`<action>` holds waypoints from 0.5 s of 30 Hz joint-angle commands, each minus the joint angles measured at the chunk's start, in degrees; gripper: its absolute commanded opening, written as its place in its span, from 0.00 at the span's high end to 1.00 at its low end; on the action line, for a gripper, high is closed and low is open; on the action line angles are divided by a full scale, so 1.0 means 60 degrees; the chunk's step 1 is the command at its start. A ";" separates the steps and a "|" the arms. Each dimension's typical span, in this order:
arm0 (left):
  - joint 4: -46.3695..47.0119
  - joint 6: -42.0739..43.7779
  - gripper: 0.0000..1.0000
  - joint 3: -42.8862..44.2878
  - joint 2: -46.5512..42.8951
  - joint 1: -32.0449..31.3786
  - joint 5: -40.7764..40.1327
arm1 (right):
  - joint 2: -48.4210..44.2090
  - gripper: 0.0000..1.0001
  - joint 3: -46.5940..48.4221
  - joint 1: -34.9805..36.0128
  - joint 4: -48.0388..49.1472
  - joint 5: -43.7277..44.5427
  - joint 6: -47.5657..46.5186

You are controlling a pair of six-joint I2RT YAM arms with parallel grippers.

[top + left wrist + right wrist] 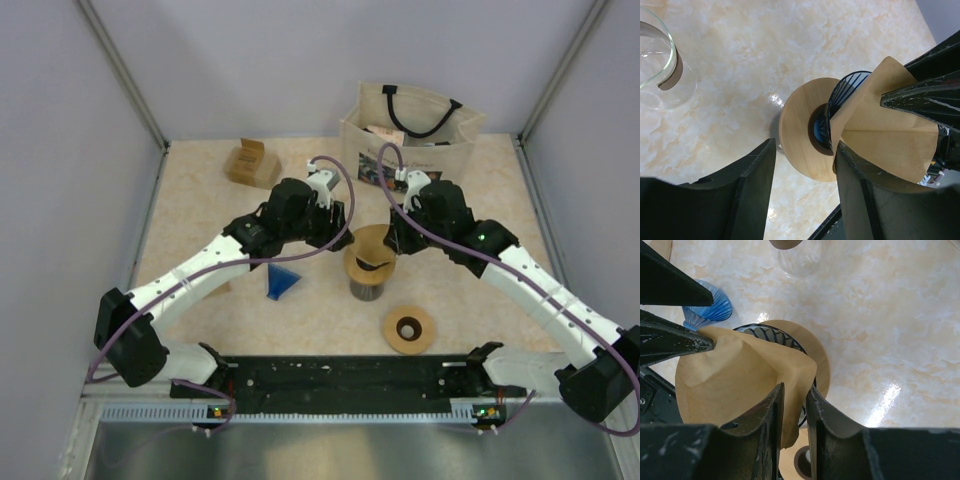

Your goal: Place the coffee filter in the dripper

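The brown paper coffee filter point(735, 380) sits spread open on top of the dripper, whose dark ribbed rim point(771, 332) and wooden collar point(817, 362) show beneath it. In the top view the filter point(368, 243) covers the dripper point(368, 285) at the table's middle. My right gripper point(795, 395) is at the filter's right edge. Its jaws stand slightly apart, and a fold of paper lies between them against one finger. My left gripper point(805, 170) stands open on the other side, one finger point(865, 190) touching the filter point(880, 140).
A blue ribbed cone point(283, 280) lies left of the dripper, and a wooden ring point(409, 329) lies in front of it. A glass carafe point(660, 65) stands nearby. A canvas bag point(410, 130) and a small cardboard box point(252, 162) stand at the back.
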 commanded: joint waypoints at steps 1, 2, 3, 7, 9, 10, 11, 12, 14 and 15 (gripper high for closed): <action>0.0391 0.0092 0.45 0.0082 -0.0053 -0.0017 0.0118 | -0.0138 0.73 0.0408 -0.0067 0.0315 0.0034 -0.0024; 0.0362 0.0092 0.45 0.0126 -0.0039 -0.0017 0.0132 | -0.0138 0.70 0.0394 -0.0067 0.0330 0.0020 -0.0009; 0.0362 0.0106 0.45 0.0141 -0.0024 -0.0031 0.0133 | -0.0138 0.68 0.0423 -0.0067 0.0344 0.0005 -0.0023; 0.0347 0.0136 0.44 0.0170 -0.0024 -0.0046 0.0103 | -0.0153 0.62 0.0482 -0.0067 0.0388 -0.0024 0.0006; 0.0333 0.0136 0.44 0.0185 -0.0009 -0.0031 0.0118 | -0.0153 0.60 0.0511 -0.0066 0.0417 -0.0097 0.0050; 0.0333 0.0150 0.44 0.0214 -0.0009 -0.0031 0.0103 | -0.0182 0.59 0.0511 -0.0067 0.0461 -0.0170 0.0050; 0.0318 0.0151 0.44 0.0215 -0.0024 -0.0046 0.0089 | -0.0211 0.58 0.0511 -0.0067 0.0491 -0.0229 0.0050; 0.0304 0.0165 0.44 0.0229 -0.0009 -0.0031 0.0074 | -0.0197 0.58 0.0526 -0.0067 0.0520 -0.0258 0.0064; 0.0289 0.0180 0.43 0.0244 -0.0024 -0.0031 0.0074 | -0.0226 0.57 0.0555 -0.0067 0.0549 -0.0302 0.0138; 0.0274 0.0180 0.43 0.0258 -0.0024 -0.0017 0.0059 | -0.0226 0.56 0.0570 -0.0067 0.0549 -0.0332 0.0123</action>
